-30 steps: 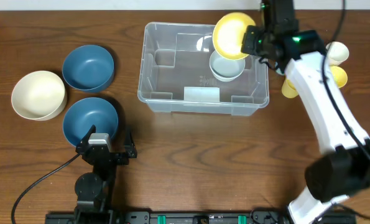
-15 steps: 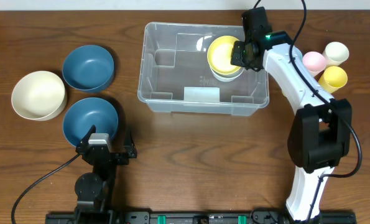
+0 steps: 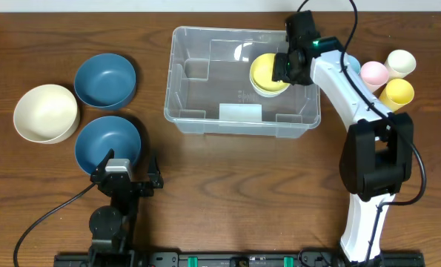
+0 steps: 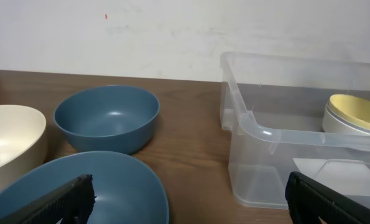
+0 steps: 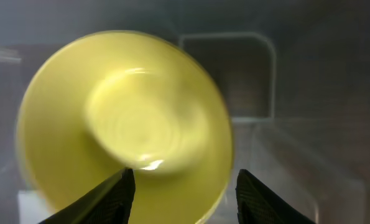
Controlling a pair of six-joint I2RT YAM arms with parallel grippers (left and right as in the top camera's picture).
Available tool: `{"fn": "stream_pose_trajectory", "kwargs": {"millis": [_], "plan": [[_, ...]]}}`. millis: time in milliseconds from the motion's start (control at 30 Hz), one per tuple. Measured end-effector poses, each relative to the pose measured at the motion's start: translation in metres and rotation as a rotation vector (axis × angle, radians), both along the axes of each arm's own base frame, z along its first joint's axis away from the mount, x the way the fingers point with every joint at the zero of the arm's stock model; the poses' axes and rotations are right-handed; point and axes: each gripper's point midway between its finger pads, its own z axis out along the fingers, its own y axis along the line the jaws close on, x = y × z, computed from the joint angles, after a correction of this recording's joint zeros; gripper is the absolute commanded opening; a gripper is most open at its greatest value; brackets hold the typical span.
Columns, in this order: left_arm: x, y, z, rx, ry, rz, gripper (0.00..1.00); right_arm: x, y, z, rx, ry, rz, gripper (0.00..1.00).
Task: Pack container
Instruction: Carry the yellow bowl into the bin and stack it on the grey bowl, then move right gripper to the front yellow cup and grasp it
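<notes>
Cream bowl: was set at the far left of the bench, just beside the near blue bowl and outside the container. It was judged not yet packed.
Far blue bowl: was placed behind the near one, upright and empty, also outside.
Left gripper: was parked at the near blue bowl's front edge with its jaws spread wide and nothing held. It was judged to be kept clear while the other arm worked.
Container: was stood upright and open-topped at the middle rear of the bench, well apart from the blue bowls.
Yellow bowl: was nested upright in a pale bowl at the container's right rear. Stacking was judged to save room.
Right gripper: was held over the yellow bowl's right edge with its jaws parted far wider than the rim, so the bowl was judged released.
Cups: a pink cup, a cream cup and a yellow cup were grouped right of the container.
Overhead view: the whole layout and the cups were shown, and neither wrist view gave these.
Left wrist view: the stack was shown side-on, the yellow bowl seated in the pale one.
Right wrist view: the gap between the fingers was shown, though the bowl was blurred.
</notes>
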Motion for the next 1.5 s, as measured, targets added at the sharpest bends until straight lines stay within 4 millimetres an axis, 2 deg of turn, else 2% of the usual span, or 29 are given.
{"fn": "stream_pose_trajectory", "kwargs": {"millis": [133,200,300,333,400,467,533,633,767,900,1067,1133,1300,1500], "plan": [[0.000,0.000,0.000,0.000,0.000,0.000,0.98,0.000,0.013,0.028,0.004,-0.013,0.047,0.56],[0.000,0.000,0.000,0.000,0.000,0.000,0.98,-0.002,0.021,0.050,0.013,-0.029,0.068,0.58],[0.000,0.000,0.000,0.000,0.000,0.000,0.98,-0.013,0.026,0.093,0.031,-0.052,0.079,0.60],[0.000,0.000,0.000,0.000,0.000,0.000,0.98,-0.020,0.024,0.114,0.041,-0.071,0.074,0.61],[0.000,0.000,0.000,0.000,0.000,0.000,0.98,-0.028,0.018,0.143,0.056,-0.108,0.059,0.62],[0.000,0.000,0.000,0.000,0.000,0.000,0.98,-0.043,0.000,0.175,0.067,-0.137,0.015,0.62],[0.000,0.000,0.000,0.000,0.000,0.000,0.98,-0.059,-0.031,0.202,0.074,-0.159,-0.063,0.62],[0.000,0.000,0.000,0.000,0.000,0.000,0.98,-0.075,-0.079,0.216,0.067,-0.147,-0.185,0.62],[0.000,0.000,0.000,0.000,0.000,0.000,0.98,-0.088,-0.142,0.205,0.042,-0.074,-0.361,0.61],[0.000,0.000,0.000,0.000,0.000,0.000,0.98,-0.089,-0.170,0.178,0.035,-0.010,-0.451,0.61],[0.000,0.000,0.000,0.000,0.000,0.000,0.98,-0.088,-0.191,0.126,0.032,0.062,-0.530,0.60],[0.000,0.000,0.000,0.000,0.000,0.000,0.98,-0.090,-0.198,0.100,0.031,0.098,-0.555,0.59],[0.000,0.000,0.000,0.000,0.000,0.000,0.98,-0.098,-0.209,0.049,0.031,0.154,-0.595,0.57],[0.000,0.000,0.000,0.000,0.000,0.000,0.98,-0.101,-0.213,0.006,0.033,0.151,-0.610,0.54]]}}
